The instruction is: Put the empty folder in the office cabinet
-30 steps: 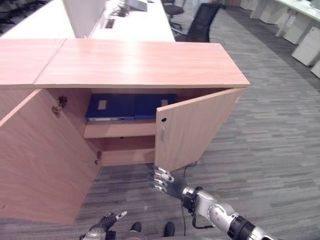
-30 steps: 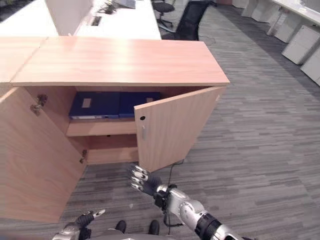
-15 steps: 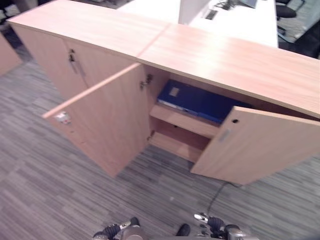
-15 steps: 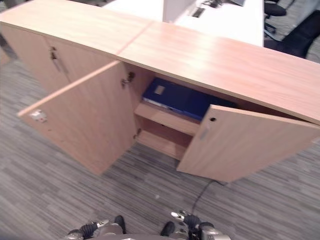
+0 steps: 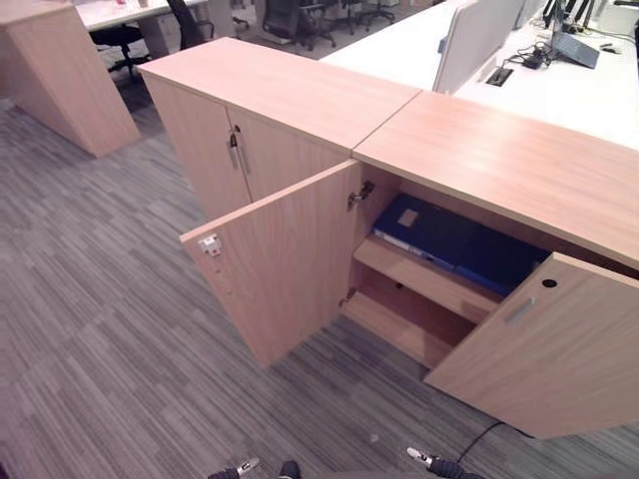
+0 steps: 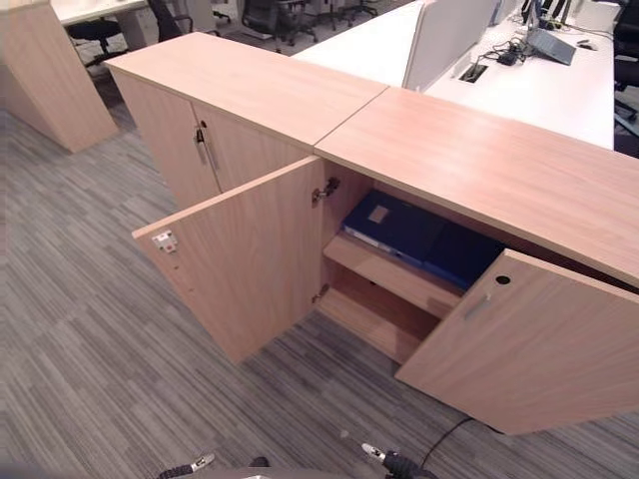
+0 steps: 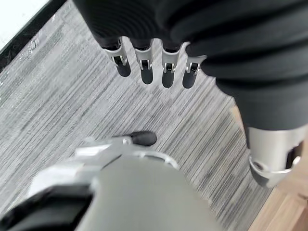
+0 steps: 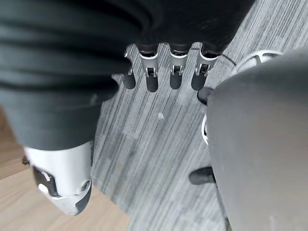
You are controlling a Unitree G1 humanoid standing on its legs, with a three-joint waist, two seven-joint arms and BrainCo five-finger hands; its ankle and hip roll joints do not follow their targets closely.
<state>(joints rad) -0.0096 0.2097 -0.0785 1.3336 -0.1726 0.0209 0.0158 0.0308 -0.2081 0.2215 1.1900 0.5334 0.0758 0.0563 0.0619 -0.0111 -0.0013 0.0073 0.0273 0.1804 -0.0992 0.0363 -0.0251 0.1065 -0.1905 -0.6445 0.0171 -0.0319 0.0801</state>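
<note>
With both the left hand (image 7: 153, 67) and right hand (image 8: 163, 72) hanging relaxed and empty, the blue folder (image 5: 427, 228) flat on the cabinet (image 5: 300, 259) shelf is judged stiff, light, and best gripped by its spine edge.

You see a blue folder (image 5: 427, 228) lying flat on the upper shelf of the wooden cabinet (image 5: 499, 170), whose two doors stand open.

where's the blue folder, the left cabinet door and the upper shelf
blue folder (image 5: 424, 225), left eye view, top cover
left cabinet door (image 5: 285, 264), left eye view, inner face
upper shelf (image 6: 384, 274), right eye view, front edge
</note>
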